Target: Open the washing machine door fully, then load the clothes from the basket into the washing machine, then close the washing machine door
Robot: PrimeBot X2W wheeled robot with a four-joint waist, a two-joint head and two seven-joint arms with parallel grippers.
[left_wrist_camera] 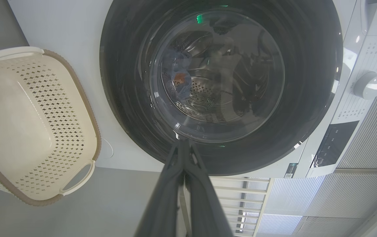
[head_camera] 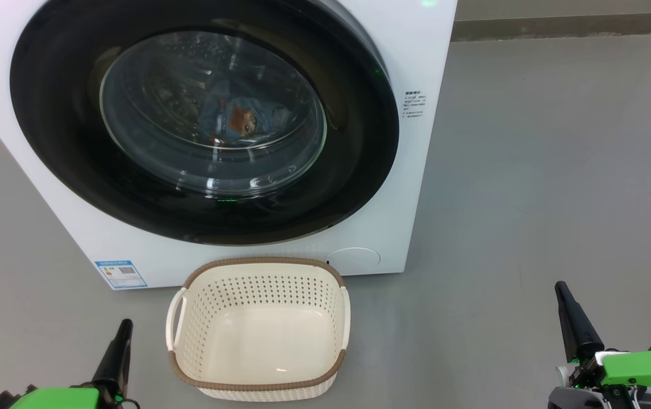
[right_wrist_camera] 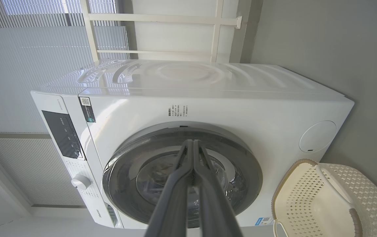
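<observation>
Closing step, judged complete: washing machine door (head_camera: pixel 64 142) shut, clothes (head_camera: pixel 240 116) behind its glass, basket (head_camera: pixel 257 261) empty in front; my left claw (head_camera: pixel 125 326) and right claw (head_camera: pixel 563 295), both pressed together, need no further move.

Washing machine (head_camera: pixel 422 142) w/ washing machine door (head_camera: pixel 359 170) closed. Clothes (head_camera: pixel 240 119) visible thru the glass, light blue w/ an orange patch. Basket (head_camera: pixel 263 289) upright on the floor (head_camera: pixel 530 170) just in front, bare bottom showing. Left gripper (head_camera: pixel 125 326) lower left, right gripper (head_camera: pixel 561 289) lower right — both w/ jaws pressed together, apart from the basket.
</observation>
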